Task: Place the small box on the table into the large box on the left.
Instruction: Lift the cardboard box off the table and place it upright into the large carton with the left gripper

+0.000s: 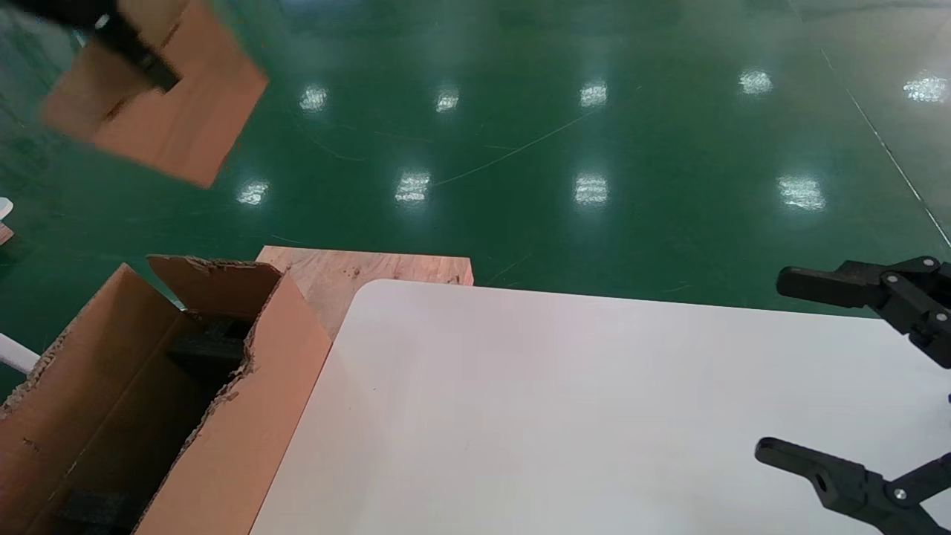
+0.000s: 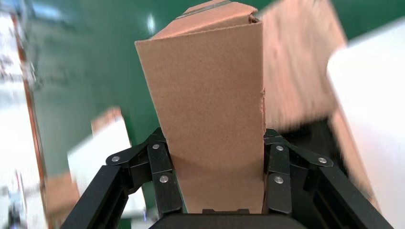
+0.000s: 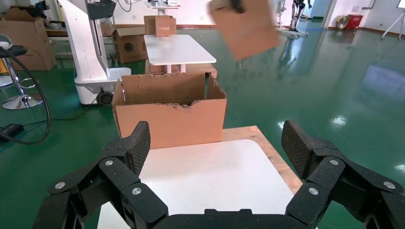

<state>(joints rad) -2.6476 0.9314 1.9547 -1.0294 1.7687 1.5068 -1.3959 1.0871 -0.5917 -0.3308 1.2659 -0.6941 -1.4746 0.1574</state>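
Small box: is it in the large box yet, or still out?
Out. The left gripper holds the small box in the air, above and beyond the large box, whose flaps stand open.

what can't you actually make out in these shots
- Left gripper: the head view's top-left corner cuts it off; only the left wrist view shows it clamped on the small box.
- Small box: blurred in the head and right wrist views, so its tilt is unclear.
- Large box: its floor is hidden by its own walls and black foam.
- Right gripper: open; the head view's right edge crops it.
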